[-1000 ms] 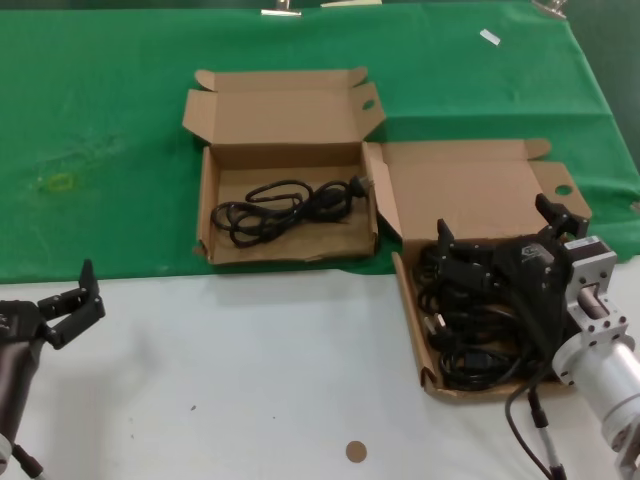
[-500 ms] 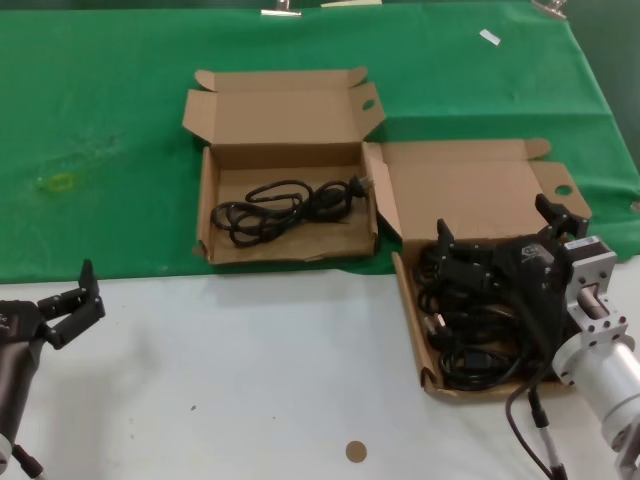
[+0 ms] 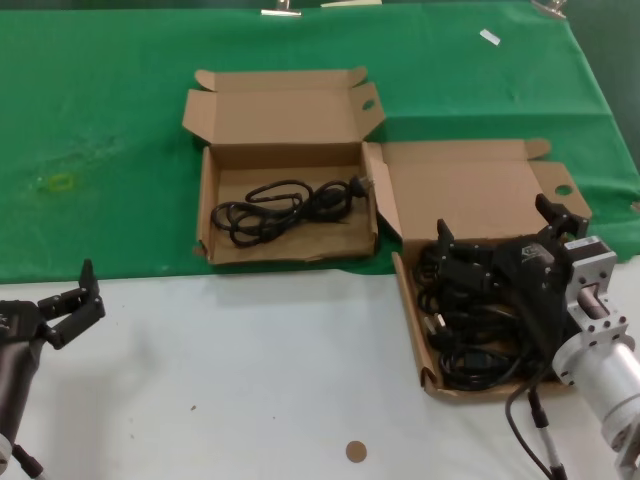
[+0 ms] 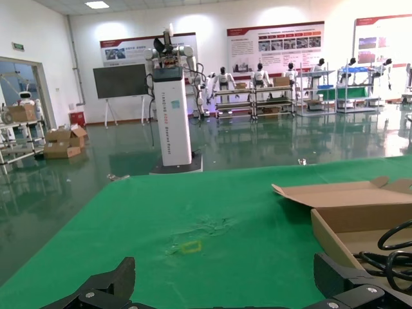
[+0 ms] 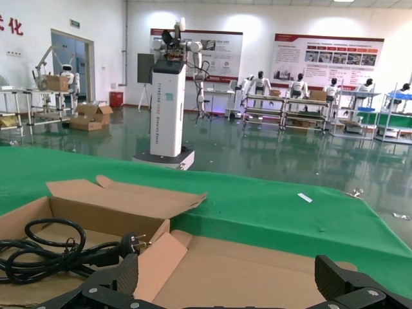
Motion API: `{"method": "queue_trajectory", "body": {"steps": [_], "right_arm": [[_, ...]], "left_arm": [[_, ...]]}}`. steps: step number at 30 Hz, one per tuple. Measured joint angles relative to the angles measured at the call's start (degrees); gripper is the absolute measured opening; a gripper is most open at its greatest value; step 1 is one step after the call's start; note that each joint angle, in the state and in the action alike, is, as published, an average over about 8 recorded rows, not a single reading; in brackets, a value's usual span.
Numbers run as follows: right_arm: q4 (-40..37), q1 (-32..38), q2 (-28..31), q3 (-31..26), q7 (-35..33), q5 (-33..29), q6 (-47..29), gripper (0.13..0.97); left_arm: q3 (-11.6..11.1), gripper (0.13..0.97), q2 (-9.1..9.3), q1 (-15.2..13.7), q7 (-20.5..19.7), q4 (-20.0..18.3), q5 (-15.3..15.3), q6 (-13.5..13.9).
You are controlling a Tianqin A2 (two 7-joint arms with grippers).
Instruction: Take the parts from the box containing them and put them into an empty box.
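Note:
The box with the parts (image 3: pixel 470 190) lies at the right, lid open, with a pile of black power cables (image 3: pixel 475 340) in it. My right gripper (image 3: pixel 497 228) hangs open and empty just above that pile; in the right wrist view its gripper (image 5: pixel 226 264) faces the box's lid (image 5: pixel 257 273). The other box (image 3: pixel 290 120), with a straight front edge, lies further back to the left and holds one black cable (image 3: pixel 285 208), also seen in the right wrist view (image 5: pixel 45 254). My left gripper (image 3: pixel 72 305) is open and empty at the near left, shown in its own view (image 4: pixel 224 267).
A green cloth (image 3: pixel 100 120) covers the far half of the table and the near half is white (image 3: pixel 250 380). A small brown disc (image 3: pixel 355 451) lies near the front. A white tag (image 3: pixel 489 37) and a yellow mark (image 3: pixel 60 182) lie on the cloth.

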Motion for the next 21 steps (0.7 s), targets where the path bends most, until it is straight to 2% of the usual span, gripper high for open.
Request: {"method": "queue_trajectory", "body": {"steps": [21], "right_arm": [[0.0, 0.0, 0.0, 0.0, 0.0, 0.0, 0.0, 0.966]], "left_arm": [[0.0, 0.965, 0.0, 0.0, 0.0, 0.0, 0.0, 0.0]]}}
